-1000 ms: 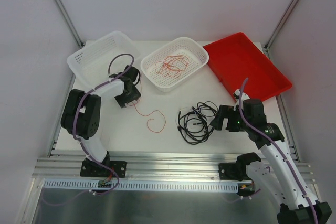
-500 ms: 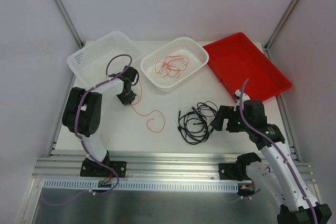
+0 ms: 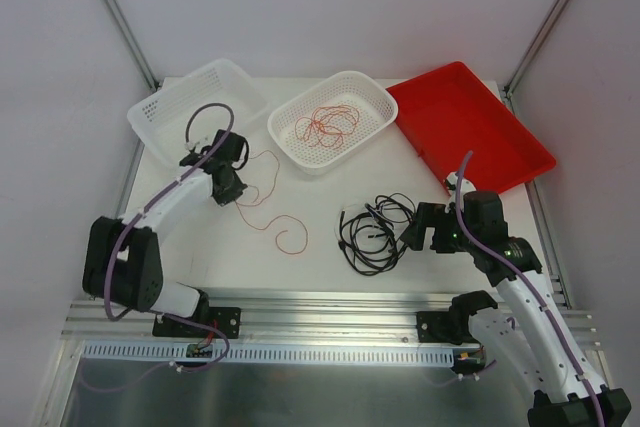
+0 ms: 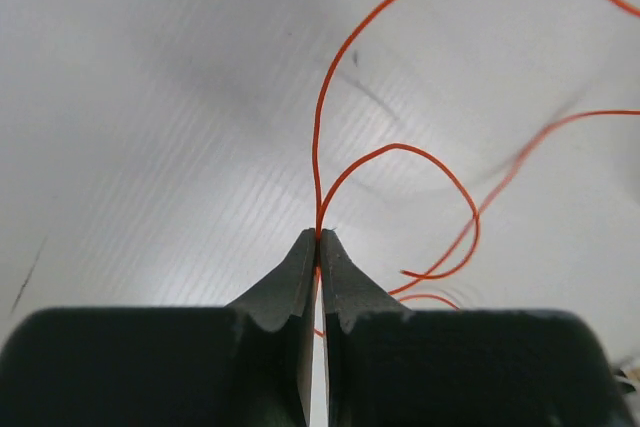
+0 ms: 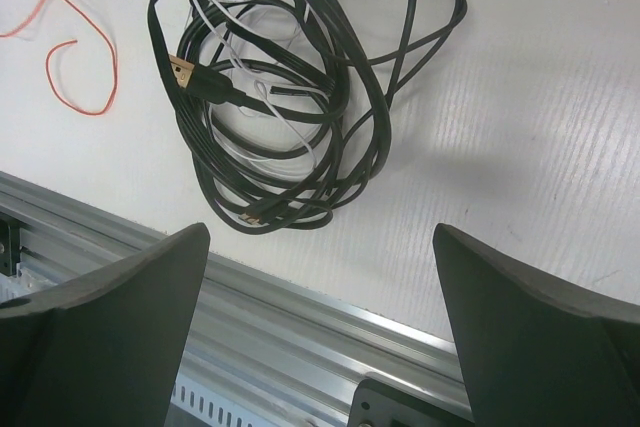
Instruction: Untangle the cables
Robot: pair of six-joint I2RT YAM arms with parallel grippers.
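Observation:
A thin orange wire (image 3: 268, 209) trails in loops over the white table at the left. My left gripper (image 3: 229, 191) is shut on it, and the wire (image 4: 317, 147) rises in two strands out of the pinched tips of that gripper (image 4: 319, 238). A tangle of black cables (image 3: 372, 231) with a white cable wound through it lies at the centre right. In the right wrist view the tangle (image 5: 290, 115) sits above my right gripper (image 5: 320, 237), which stands wide open with nothing between its fingers, just right of the tangle (image 3: 414, 231).
A white basket (image 3: 290, 147) at the back centre holds more orange wire (image 3: 328, 125). Another white basket (image 3: 170, 107) stands tilted at the back left, a red tray (image 3: 470, 127) at the back right. The metal rail (image 5: 300, 327) runs along the table's near edge.
The left gripper has shut on the orange wire and swung left, its arm stretching out. The wire is drawn into new loops near the gripper. The right arm has not moved.

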